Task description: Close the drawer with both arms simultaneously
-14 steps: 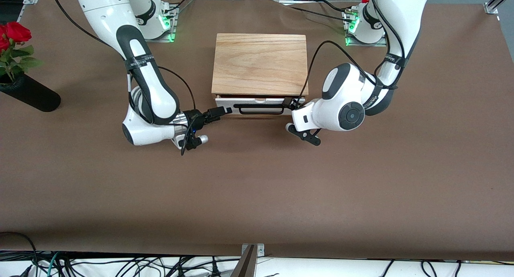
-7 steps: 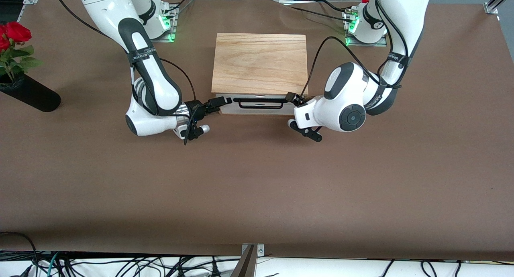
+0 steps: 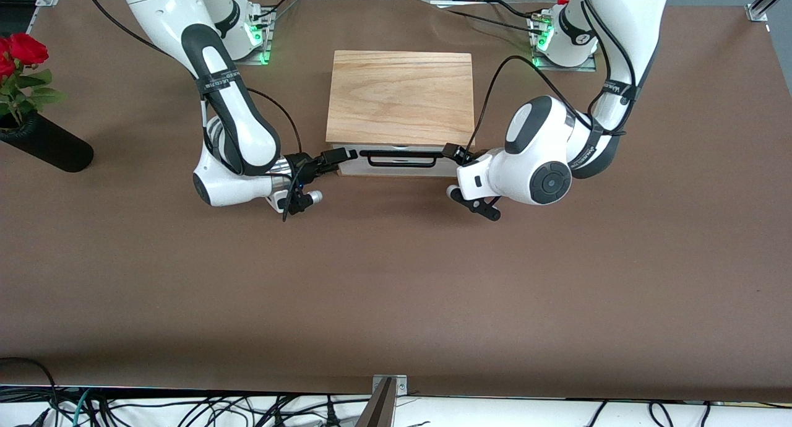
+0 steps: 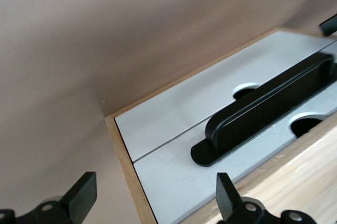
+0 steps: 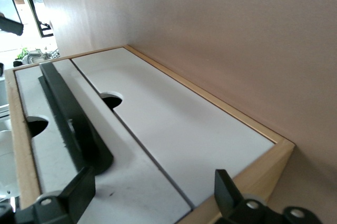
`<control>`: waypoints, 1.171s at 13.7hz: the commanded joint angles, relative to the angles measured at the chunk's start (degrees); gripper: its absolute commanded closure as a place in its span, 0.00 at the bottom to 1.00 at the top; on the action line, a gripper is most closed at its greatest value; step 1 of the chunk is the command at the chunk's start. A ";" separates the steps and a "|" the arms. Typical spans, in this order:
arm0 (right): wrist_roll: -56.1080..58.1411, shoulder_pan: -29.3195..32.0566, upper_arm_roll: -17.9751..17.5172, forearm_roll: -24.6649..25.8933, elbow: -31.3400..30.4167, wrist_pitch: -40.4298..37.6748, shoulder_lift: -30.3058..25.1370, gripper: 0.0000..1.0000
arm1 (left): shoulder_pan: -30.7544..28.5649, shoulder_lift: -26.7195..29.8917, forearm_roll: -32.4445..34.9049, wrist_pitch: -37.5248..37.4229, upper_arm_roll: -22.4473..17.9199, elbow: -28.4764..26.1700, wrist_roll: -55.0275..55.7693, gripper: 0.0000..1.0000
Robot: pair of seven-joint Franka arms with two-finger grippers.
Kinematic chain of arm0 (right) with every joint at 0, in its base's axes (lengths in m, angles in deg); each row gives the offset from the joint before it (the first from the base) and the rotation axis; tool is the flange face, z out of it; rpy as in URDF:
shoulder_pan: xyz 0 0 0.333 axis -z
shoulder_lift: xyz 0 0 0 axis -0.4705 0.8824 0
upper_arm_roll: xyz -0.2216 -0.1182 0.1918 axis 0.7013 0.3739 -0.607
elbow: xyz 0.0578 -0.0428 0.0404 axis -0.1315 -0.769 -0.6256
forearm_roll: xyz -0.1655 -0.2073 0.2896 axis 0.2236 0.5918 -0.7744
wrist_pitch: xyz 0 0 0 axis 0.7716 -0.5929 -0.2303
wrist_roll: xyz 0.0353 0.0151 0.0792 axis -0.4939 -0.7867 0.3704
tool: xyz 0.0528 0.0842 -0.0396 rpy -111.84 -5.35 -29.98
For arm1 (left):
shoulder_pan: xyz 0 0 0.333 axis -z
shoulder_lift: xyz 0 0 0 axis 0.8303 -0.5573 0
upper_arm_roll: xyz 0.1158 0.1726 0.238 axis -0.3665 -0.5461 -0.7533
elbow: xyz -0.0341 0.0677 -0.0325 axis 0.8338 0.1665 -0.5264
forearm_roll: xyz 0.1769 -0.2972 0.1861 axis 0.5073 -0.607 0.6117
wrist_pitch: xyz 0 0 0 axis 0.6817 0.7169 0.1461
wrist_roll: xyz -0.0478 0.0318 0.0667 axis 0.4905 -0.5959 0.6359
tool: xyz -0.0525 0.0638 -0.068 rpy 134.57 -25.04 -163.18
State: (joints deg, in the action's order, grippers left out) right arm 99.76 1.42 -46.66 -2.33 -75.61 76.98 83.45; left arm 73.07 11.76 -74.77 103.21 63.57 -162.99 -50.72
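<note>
The drawer sat pushed in, its white front about flush with the wooden box at the worktop's middle. The closing push looked finished. The left end effector and right end effector were at the panel's two ends, fingers spread, grasping nothing. Next: backing both away evenly. The black handle spanned the front.

One wooden box stands on the table, holding one drawer with one black bar handle and two white front panels. Two white arms reach to it, each ending in one gripper: the right gripper and the left gripper. One black vase of red roses stands at the table's edge.
</note>
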 commanded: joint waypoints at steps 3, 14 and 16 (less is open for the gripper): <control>-5.34 2.73 0.72 5.89 10.54 -2.40 0.73 0.00 | -2.25 3.51 -0.51 -2.78 -0.47 1.71 -0.65 0.00; -9.22 5.47 14.08 48.49 15.05 -13.57 -18.85 0.00 | -4.19 12.83 13.87 -12.27 -1.44 4.08 -0.04 0.00; -9.14 5.47 13.73 53.61 15.05 -13.74 -21.32 0.00 | -4.97 13.45 15.66 -15.87 -1.79 5.84 0.75 0.00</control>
State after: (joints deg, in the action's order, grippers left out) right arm 91.73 7.49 -32.44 46.92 -59.24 63.28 64.88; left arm 68.71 23.95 -61.26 90.73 61.95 -158.59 -50.62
